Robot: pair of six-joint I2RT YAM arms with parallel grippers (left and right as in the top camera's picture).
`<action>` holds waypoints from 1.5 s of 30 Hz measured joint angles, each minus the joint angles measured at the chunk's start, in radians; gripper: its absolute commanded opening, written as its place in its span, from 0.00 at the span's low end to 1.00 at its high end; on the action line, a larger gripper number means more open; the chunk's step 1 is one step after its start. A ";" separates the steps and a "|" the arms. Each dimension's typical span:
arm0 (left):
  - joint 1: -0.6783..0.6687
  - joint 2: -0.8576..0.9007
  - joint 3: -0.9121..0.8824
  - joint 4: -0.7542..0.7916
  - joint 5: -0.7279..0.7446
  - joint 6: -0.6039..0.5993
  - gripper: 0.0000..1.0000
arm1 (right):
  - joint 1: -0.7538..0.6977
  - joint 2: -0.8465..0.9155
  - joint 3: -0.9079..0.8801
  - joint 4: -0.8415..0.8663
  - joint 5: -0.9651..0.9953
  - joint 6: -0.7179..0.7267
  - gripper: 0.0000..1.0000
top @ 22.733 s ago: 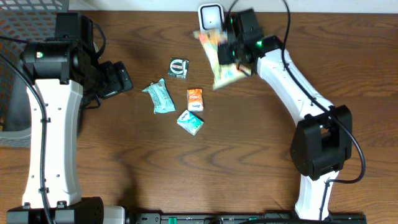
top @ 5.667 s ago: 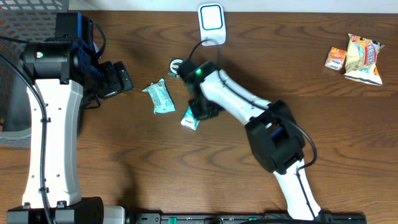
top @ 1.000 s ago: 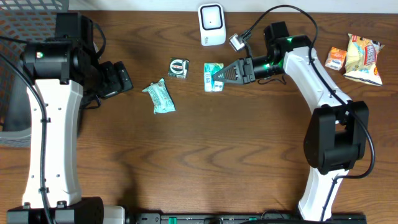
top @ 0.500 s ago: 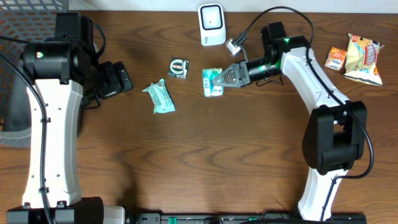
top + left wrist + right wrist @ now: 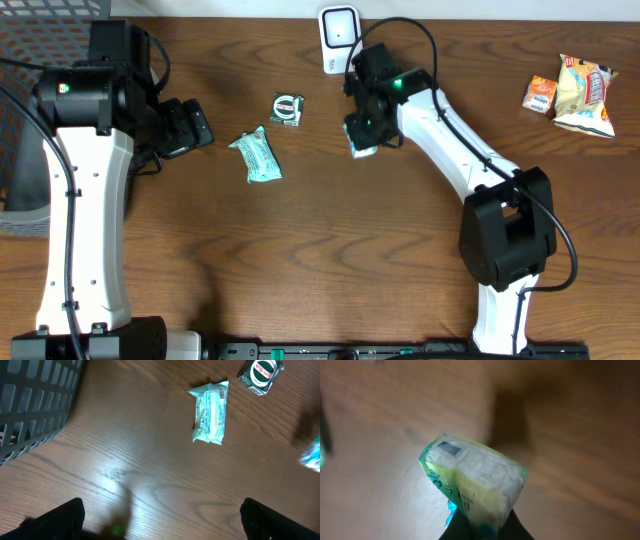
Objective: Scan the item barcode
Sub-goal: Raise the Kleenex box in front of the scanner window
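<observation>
Gripping the teal packet [image 5: 475, 485], the right gripper [image 5: 363, 140] was clamped tight on it, just off the scanner [image 5: 340, 38] at the scanner's 6 o'clock, near the table's [image 5: 330, 260] 12 o'clock edge. Overhead, the arm hid most of the packet; only a corner poked out. The right wrist view was blurry, with the fingers cut off at the bottom edge. A dark patch showed on the wrapper, unclear if it was a barcode. The left gripper [image 5: 195, 125] sat at 9 o'clock, jaws wide, nothing in them, fingertips [image 5: 60, 517] half out of frame. A teal bar [image 5: 257, 156] and a round-logo pack [image 5: 288, 108] lay between the arms. An orange pack [image 5: 541, 93] and a yellow bag [image 5: 585, 95] were at 2 o'clock. The basket [image 5: 20, 60] at 10 o'clock was cropped.
</observation>
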 measured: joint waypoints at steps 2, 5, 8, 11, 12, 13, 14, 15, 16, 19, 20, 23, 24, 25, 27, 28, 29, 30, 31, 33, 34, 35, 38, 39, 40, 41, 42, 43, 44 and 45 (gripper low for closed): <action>0.000 0.000 0.000 0.000 0.000 0.000 0.98 | -0.009 0.011 0.073 -0.003 0.040 -0.001 0.01; 0.000 0.000 0.000 0.000 0.000 0.000 0.98 | -0.019 0.044 0.220 -0.001 0.089 -0.010 0.01; 0.000 0.000 0.000 0.000 0.000 0.000 0.98 | -0.027 0.092 0.361 0.016 0.141 -0.047 0.01; 0.000 0.000 0.000 0.001 0.000 0.000 0.98 | -0.030 0.146 0.441 0.102 0.214 -0.120 0.01; 0.000 0.000 0.000 0.000 0.000 0.000 0.98 | -0.029 0.166 0.449 0.166 0.255 -0.159 0.01; 0.000 0.000 0.000 0.000 0.000 0.000 0.98 | -0.029 0.183 0.454 0.212 0.290 -0.193 0.01; 0.000 0.000 0.000 0.000 0.000 0.000 0.98 | -0.029 0.205 0.456 0.282 0.331 -0.246 0.01; 0.000 0.000 0.000 0.000 0.000 0.000 0.98 | -0.029 0.223 0.456 0.324 0.355 -0.291 0.01; 0.000 0.000 0.000 0.000 0.000 0.000 0.98 | -0.027 0.241 0.455 0.362 0.375 -0.340 0.01; 0.000 0.000 0.000 0.000 0.000 0.000 0.98 | -0.023 0.291 0.455 0.488 0.420 -0.502 0.01; 0.000 0.000 0.000 0.000 0.000 0.000 0.98 | -0.020 0.304 0.455 0.522 0.425 -0.543 0.01; 0.000 0.000 0.000 0.000 0.000 0.000 0.98 | -0.014 0.333 0.455 0.581 0.422 -0.671 0.01; 0.000 0.000 0.000 0.000 0.000 0.000 0.98 | -0.012 0.341 0.455 0.588 0.415 -0.718 0.01; 0.000 0.000 0.000 0.000 0.000 0.000 0.98 | -0.011 0.346 0.455 0.593 0.409 -0.752 0.01; 0.000 0.000 0.000 0.000 0.000 0.000 0.98 | -0.008 0.363 0.455 0.601 0.399 -0.845 0.01; 0.000 0.000 0.000 0.000 0.000 0.000 0.98 | -0.006 0.371 0.455 0.605 0.397 -0.878 0.01; 0.000 0.000 0.000 0.000 0.000 0.000 0.98 | -0.005 0.378 0.455 0.606 0.395 -0.921 0.01; 0.000 0.000 0.000 0.000 0.000 0.000 0.98 | -0.004 0.385 0.455 0.606 0.394 -0.950 0.01; 0.000 0.000 0.000 0.000 0.000 0.000 0.98 | -0.004 0.389 0.455 0.607 0.393 -0.974 0.01; 0.000 0.000 0.000 0.000 0.000 0.000 0.98 | -0.004 0.398 0.455 0.610 0.392 -1.013 0.01; 0.000 0.000 0.000 0.000 0.000 0.000 0.98 | -0.004 0.401 0.455 0.615 0.391 -1.029 0.01; 0.000 0.000 0.000 0.000 0.000 0.000 0.98 | -0.004 0.402 0.455 0.619 0.391 -1.039 0.01; 0.000 0.000 0.000 0.000 0.000 0.000 0.98 | -0.003 0.402 0.455 0.628 0.391 -1.061 0.01; 0.000 0.000 0.000 0.000 0.000 0.000 0.98 | -0.003 0.402 0.455 0.632 0.391 -1.061 0.01; 0.000 0.000 0.000 0.000 0.000 0.000 0.98 | -0.003 0.403 0.455 0.641 0.391 -1.059 0.01; 0.000 0.000 0.000 0.000 0.000 0.000 0.98 | -0.003 0.403 0.455 0.650 0.391 -1.051 0.01; 0.000 0.000 0.000 0.000 0.000 0.000 0.98 | -0.002 0.403 0.455 0.657 0.391 -1.042 0.01; 0.000 0.000 0.000 0.000 0.000 0.000 0.98 | -0.002 0.403 0.455 0.664 0.392 -1.024 0.01; 0.000 0.000 0.000 0.000 0.000 0.000 0.98 | -0.001 0.403 0.455 0.668 0.392 -1.007 0.01; 0.000 0.000 0.000 0.000 0.000 0.000 0.98 | -0.001 0.403 0.455 0.669 0.393 -0.991 0.01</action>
